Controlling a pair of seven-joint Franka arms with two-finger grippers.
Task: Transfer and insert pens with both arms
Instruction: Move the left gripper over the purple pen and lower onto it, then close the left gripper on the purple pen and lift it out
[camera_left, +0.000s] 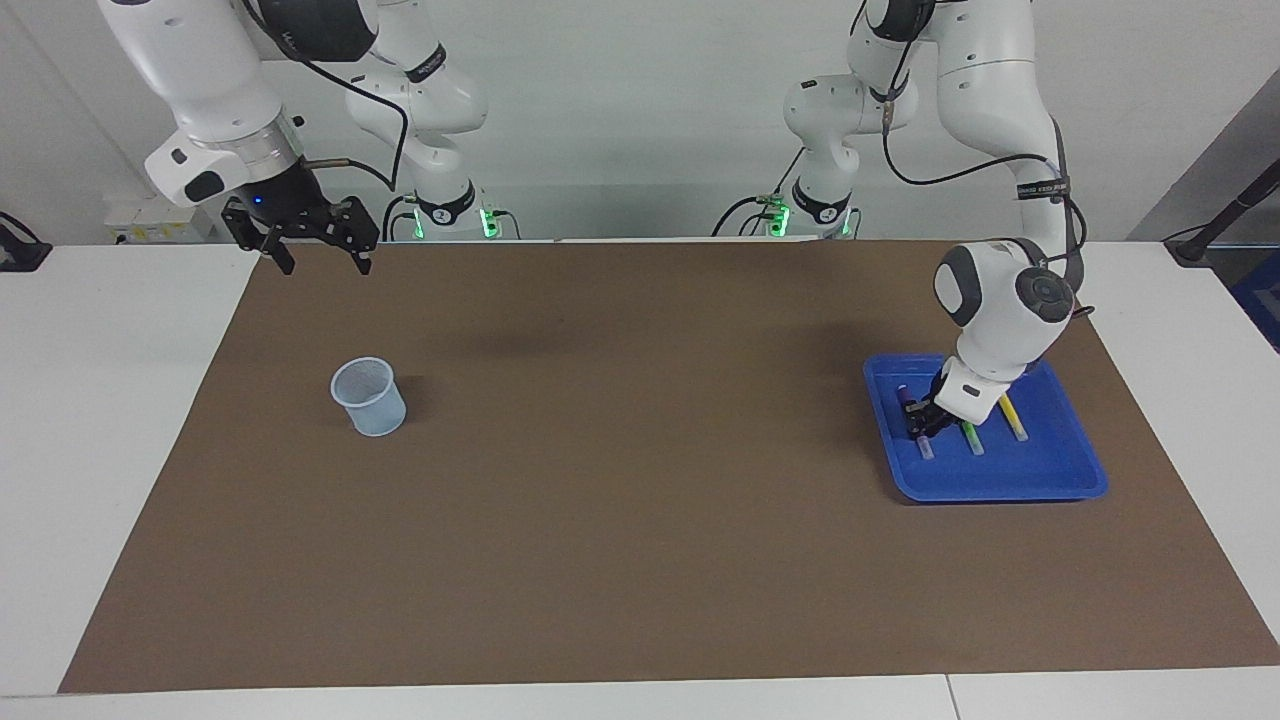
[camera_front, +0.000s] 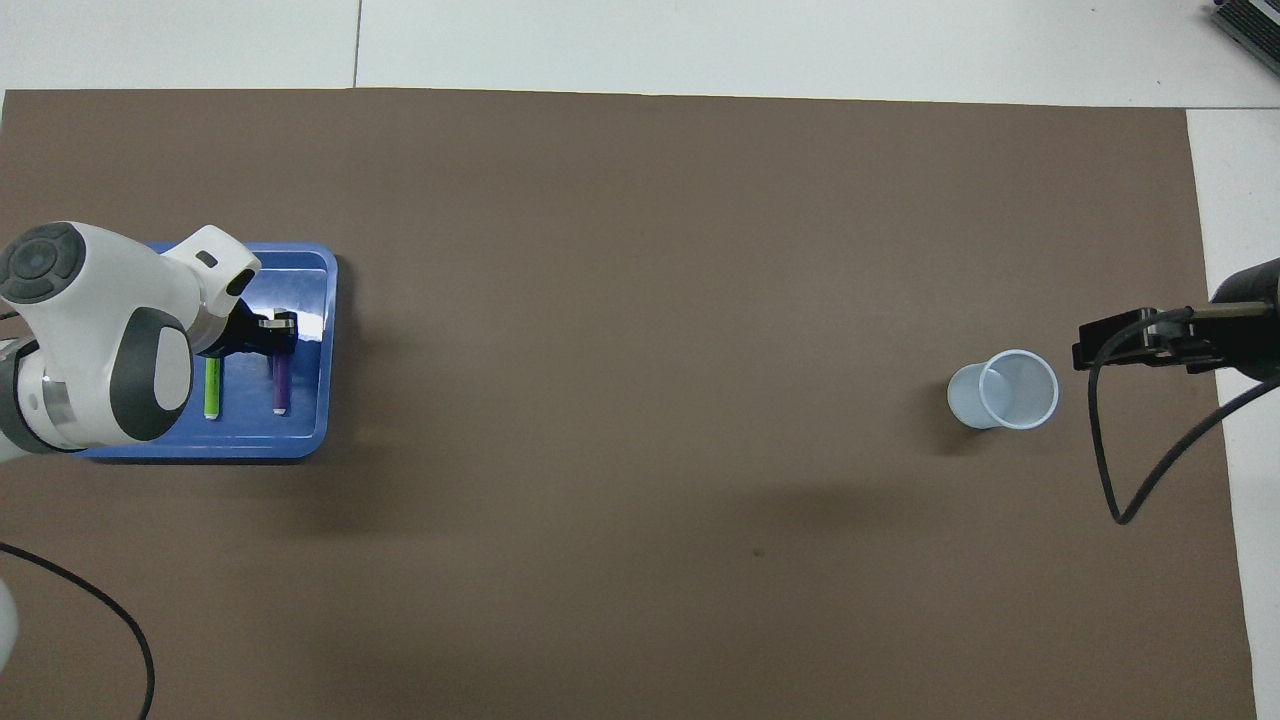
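A brown mat (camera_left: 640, 520) covering most of the white table (camera_left: 110, 400), plus some black cables (camera_front: 1150, 470) trailing near the 3 o'clock edge in the overhead view.

Glossy plastic tray (camera_left: 1060, 480), matt brown table cover (camera_left: 640, 560), translucent cup (camera_left: 370, 398).

We see a white desk (camera_left: 120, 420) covered across its middle by a brown mat (camera_left: 640, 500). A plain pale wall (camera_left: 640, 100) rises at its far edge.

Left end effector (camera_front: 278, 335) over purple pen (camera_front: 281, 385)
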